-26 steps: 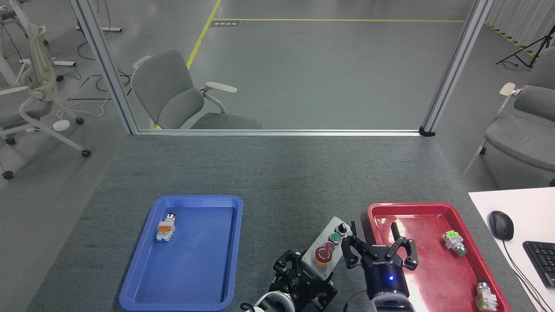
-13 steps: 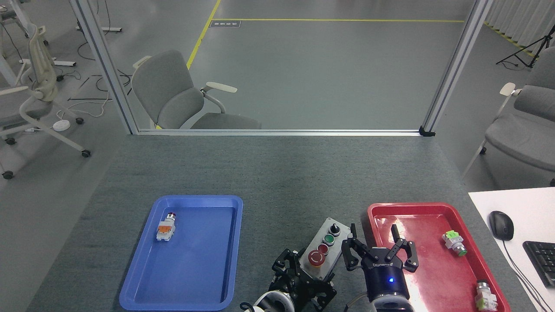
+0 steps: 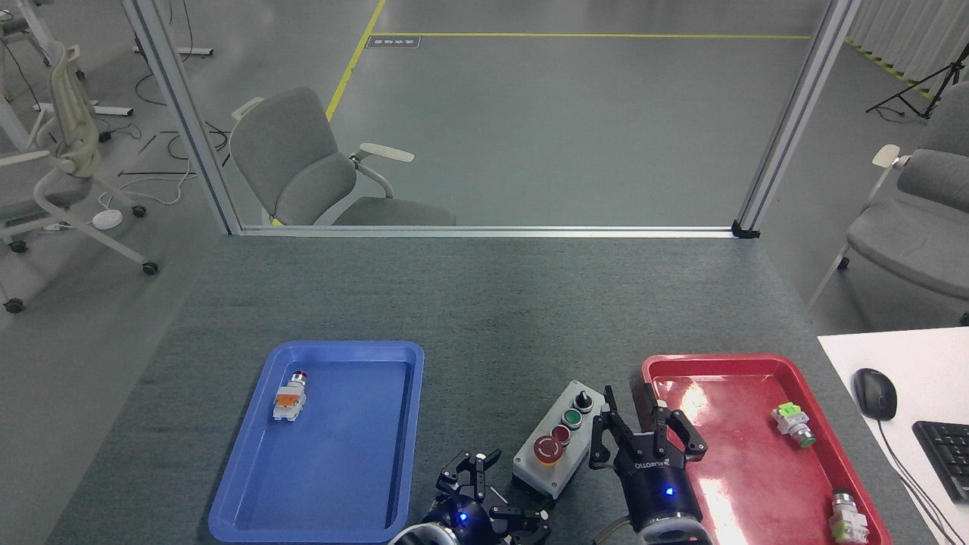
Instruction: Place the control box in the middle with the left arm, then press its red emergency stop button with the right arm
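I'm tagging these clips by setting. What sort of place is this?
Probably a robotics lab or test workspace: a felt-covered table inside an aluminium frame, yellow floor tape, and office chairs around it.

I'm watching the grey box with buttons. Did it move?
Yes. The control box slid left, away from the red tray and toward the blue tray.
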Controlling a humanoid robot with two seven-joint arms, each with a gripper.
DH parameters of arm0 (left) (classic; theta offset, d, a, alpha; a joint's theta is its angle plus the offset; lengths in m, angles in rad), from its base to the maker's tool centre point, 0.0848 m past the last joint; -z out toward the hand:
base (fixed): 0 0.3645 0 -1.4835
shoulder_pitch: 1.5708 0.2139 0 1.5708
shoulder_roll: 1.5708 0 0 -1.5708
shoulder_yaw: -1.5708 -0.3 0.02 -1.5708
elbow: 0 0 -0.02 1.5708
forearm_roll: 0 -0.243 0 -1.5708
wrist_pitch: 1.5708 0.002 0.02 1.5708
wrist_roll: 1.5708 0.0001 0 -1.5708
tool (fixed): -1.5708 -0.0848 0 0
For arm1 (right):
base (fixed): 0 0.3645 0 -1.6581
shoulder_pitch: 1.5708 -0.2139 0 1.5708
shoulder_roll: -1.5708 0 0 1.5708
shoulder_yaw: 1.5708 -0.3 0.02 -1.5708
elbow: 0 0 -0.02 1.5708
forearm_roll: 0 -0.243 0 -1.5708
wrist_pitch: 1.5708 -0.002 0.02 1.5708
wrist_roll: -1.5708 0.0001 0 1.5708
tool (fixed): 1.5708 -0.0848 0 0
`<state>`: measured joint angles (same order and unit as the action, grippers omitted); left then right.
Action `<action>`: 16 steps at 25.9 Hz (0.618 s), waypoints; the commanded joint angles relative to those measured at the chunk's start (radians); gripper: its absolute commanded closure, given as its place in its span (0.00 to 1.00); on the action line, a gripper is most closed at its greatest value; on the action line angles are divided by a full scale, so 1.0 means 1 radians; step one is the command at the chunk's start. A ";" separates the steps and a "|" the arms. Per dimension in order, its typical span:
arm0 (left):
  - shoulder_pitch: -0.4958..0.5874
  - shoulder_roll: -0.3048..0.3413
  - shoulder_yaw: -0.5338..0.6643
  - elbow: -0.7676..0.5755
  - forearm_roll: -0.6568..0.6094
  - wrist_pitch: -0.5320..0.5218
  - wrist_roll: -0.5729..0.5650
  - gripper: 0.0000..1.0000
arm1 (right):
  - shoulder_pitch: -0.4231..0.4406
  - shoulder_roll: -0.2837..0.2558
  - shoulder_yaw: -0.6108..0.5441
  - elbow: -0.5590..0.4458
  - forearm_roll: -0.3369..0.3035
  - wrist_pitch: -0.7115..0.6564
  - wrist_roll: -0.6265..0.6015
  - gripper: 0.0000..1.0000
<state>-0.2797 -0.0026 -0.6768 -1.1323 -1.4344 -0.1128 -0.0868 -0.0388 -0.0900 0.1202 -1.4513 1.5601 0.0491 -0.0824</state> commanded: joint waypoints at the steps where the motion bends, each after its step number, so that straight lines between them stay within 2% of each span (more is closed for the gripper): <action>1: 0.028 0.046 0.079 -0.017 0.022 -0.076 0.002 0.01 | 0.000 -0.001 0.001 -0.004 0.003 -0.038 0.010 1.00; 5: 0.065 0.101 0.186 -0.044 0.052 -0.153 0.004 0.01 | 0.000 -0.004 0.006 -0.003 0.025 -0.078 0.009 1.00; 9: 0.131 0.188 0.345 -0.198 0.089 -0.246 0.004 0.01 | 0.000 -0.002 0.072 -0.004 0.055 -0.072 0.010 1.00; 13: 0.172 0.216 0.569 -0.284 0.167 -0.344 0.002 0.01 | 0.013 -0.002 0.130 -0.011 0.055 -0.072 0.072 1.00; 16: 0.174 0.211 0.694 -0.277 0.169 -0.340 0.015 0.01 | 0.019 -0.002 0.142 -0.012 0.055 -0.074 0.098 1.00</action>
<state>-0.1158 0.2044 -0.1089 -1.3976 -1.2816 -0.4392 -0.0826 -0.0258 -0.0925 0.2427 -1.4610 1.6143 -0.0238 -0.0124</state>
